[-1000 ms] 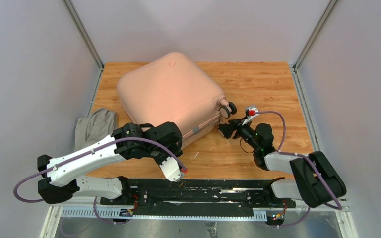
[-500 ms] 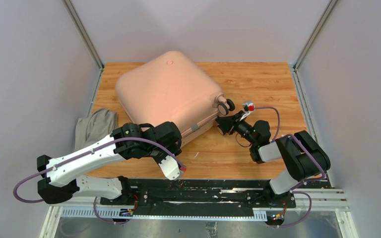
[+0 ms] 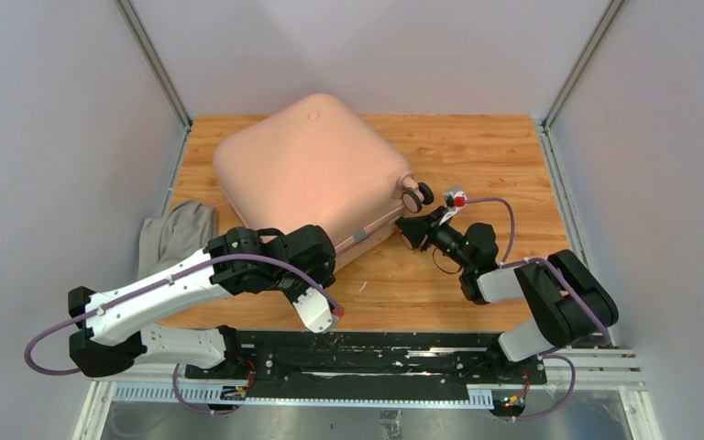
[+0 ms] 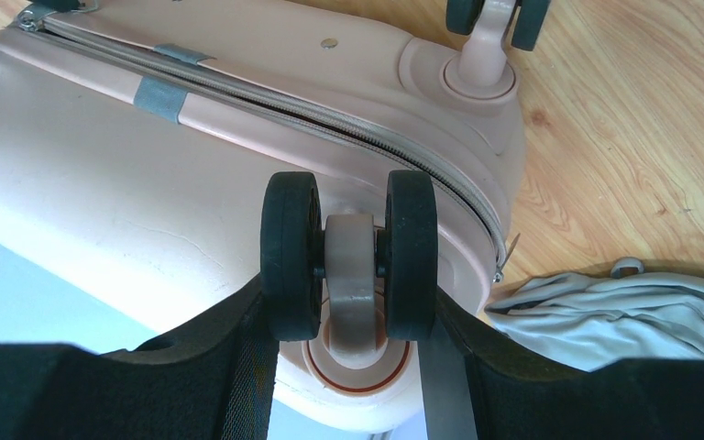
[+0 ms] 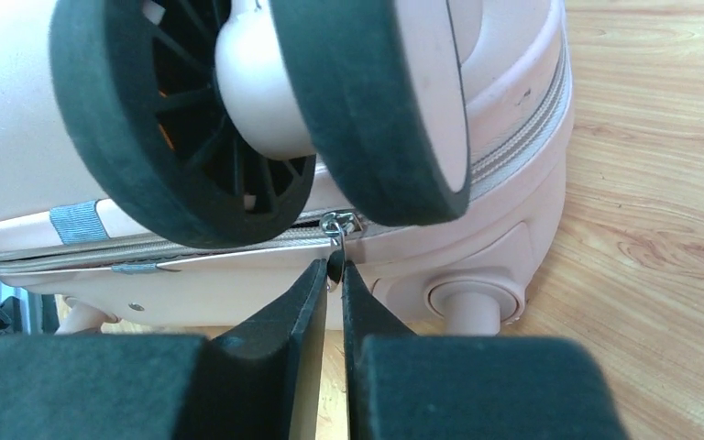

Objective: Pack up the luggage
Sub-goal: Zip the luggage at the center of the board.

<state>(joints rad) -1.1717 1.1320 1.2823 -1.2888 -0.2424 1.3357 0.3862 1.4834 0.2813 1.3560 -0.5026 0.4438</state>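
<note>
A closed pale pink suitcase (image 3: 312, 165) lies flat on the wooden table (image 3: 477, 147), with the left gripper (image 4: 350, 312) holding its jaws clamped on a black twin caster wheel (image 4: 348, 252) and the right gripper (image 5: 333, 275) holding its jaws pinched on the metal zipper pull (image 5: 335, 225) beneath another wheel (image 5: 192, 119).

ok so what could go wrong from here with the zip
1. The right claw pinches only the tip of the small zipper pull; it may slip out once pulled.
2. A black wheel hangs just above that claw, so the claw could snag on it while following the zip.
3. The left claw braces the luggage by a caster wheel, which may swivel and let the luggage twist.
</note>
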